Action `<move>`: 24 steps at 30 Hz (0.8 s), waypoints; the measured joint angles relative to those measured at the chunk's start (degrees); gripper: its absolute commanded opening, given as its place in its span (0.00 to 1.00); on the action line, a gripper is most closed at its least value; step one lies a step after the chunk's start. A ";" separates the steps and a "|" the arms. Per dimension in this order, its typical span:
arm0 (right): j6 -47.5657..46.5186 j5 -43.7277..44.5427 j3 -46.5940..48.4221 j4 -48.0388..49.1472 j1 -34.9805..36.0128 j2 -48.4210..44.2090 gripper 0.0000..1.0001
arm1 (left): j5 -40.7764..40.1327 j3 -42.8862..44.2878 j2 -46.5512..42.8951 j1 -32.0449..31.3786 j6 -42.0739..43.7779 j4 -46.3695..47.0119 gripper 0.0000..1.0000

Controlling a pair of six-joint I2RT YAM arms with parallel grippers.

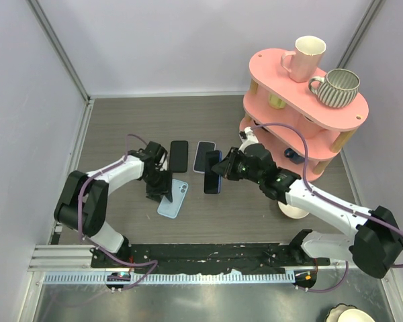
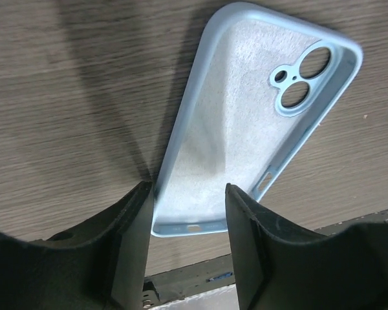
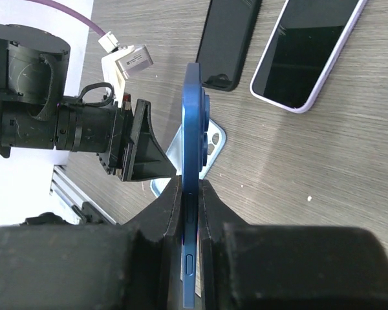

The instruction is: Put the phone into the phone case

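light blue silicone phone case lies flat on the wood table, open side up, its plain end toward the black front rail. left gripper is closing on the rim at that end. right gripper pinches the dark blue phone on edge, just beside the case; bare table lies around them.

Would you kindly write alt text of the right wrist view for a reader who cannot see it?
The right gripper holds a blue phone edge-on above the table. Beyond are the left gripper, a pale blue case and two flat-lying phones.
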 measured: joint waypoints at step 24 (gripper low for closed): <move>-2.43 -7.48 -4.48 4.55 0.68 4.98 0.01 | 0.76 -2.71 -12.96 -7.74 -16.31 9.03 0.99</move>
